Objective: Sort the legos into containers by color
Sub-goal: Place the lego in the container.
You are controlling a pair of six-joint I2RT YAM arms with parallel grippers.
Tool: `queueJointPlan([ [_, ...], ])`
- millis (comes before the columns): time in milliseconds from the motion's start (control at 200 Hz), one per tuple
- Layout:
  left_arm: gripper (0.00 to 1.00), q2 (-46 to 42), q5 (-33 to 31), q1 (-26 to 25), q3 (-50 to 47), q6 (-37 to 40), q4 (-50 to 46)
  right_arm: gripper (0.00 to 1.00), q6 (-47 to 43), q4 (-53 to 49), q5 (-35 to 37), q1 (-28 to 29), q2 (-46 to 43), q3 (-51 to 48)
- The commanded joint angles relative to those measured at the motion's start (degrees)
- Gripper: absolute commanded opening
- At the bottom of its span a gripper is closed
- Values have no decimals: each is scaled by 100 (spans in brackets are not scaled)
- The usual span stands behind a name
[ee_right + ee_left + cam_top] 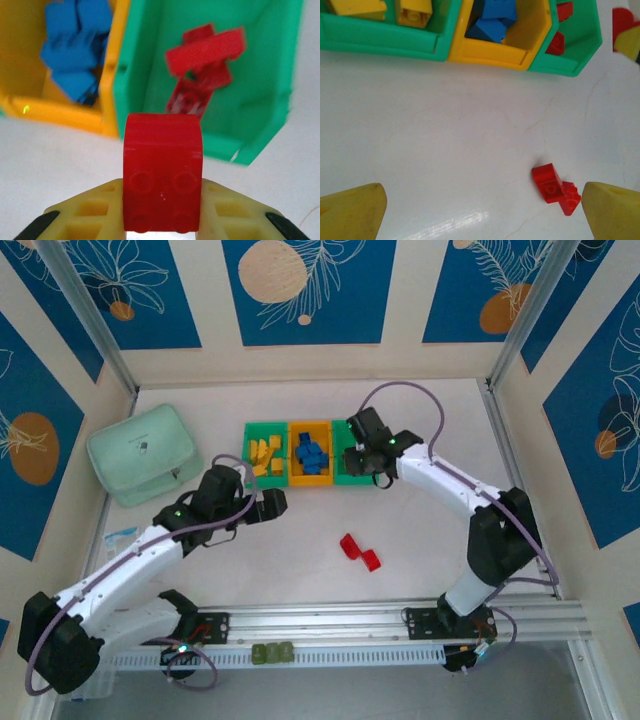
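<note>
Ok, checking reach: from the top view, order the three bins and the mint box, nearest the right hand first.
1. Right green bin, beside the right hand.
2. Orange bin, middle.
3. Left green bin, beyond.
4. Mint box, far left.

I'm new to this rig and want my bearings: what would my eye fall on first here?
First the red brick clamped in the right gripper, poised at the near rim of the end green bin that already holds red pieces. Next, two loose red bricks on the white table, ahead of the open left gripper. The neighbouring bins hold yellow bricks and blue bricks.
</note>
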Motion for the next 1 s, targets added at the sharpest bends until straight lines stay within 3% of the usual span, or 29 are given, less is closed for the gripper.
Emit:
queueJointPlan([
  [0, 99, 212, 151, 71, 327, 206, 261, 18, -189, -61, 79, -187, 488, 480],
  [270, 99, 673, 202, 90, 582, 228, 415, 19, -444, -20, 219, -398, 1887, 1713],
  [360, 99, 709, 208, 104, 590, 209, 447, 24, -446, -164, 209, -437, 2195, 2120],
  [410, 99, 718, 210, 108, 590, 211, 447, 32, -445, -201, 192, -448, 2269, 2213],
  [470, 99, 693, 226, 119, 607, 204, 435, 39, -442, -168, 174, -448, 2258, 2205],
  [685, 99, 621, 285, 142, 599, 202, 427, 51, -449, -152, 170, -372, 1849, 1985],
  [990, 99, 448, 419, 139, 500, 167, 339, 60, -347, -306, 69, -77, 798, 1143],
])
